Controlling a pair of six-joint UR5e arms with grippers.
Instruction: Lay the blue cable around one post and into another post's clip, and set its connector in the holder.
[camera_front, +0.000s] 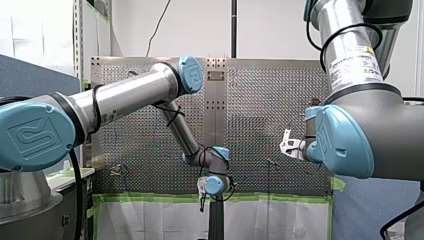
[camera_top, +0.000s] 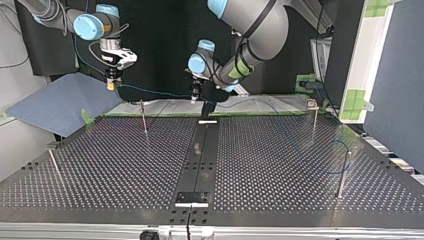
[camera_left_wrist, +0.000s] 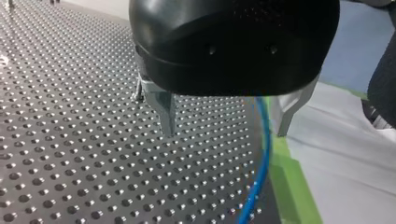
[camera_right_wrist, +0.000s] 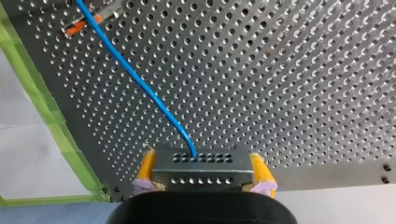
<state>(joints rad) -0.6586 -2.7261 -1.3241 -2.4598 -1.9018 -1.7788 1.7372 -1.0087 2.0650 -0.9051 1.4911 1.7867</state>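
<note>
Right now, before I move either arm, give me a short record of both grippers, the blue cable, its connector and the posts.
left gripper: black, metal fingers, open; thin blue cable runs between them, not pinched
right gripper: yellow pads, shut on grey perforated metal connector
cable span: from connector across to left gripper
posts: thin metal post upright on perforated metal table
connector placement: held in air, not in a holder

Thin blue cable (camera_right_wrist: 140, 86) leaves the grey perforated connector (camera_right_wrist: 201, 170); bends, then runs straight.
</note>
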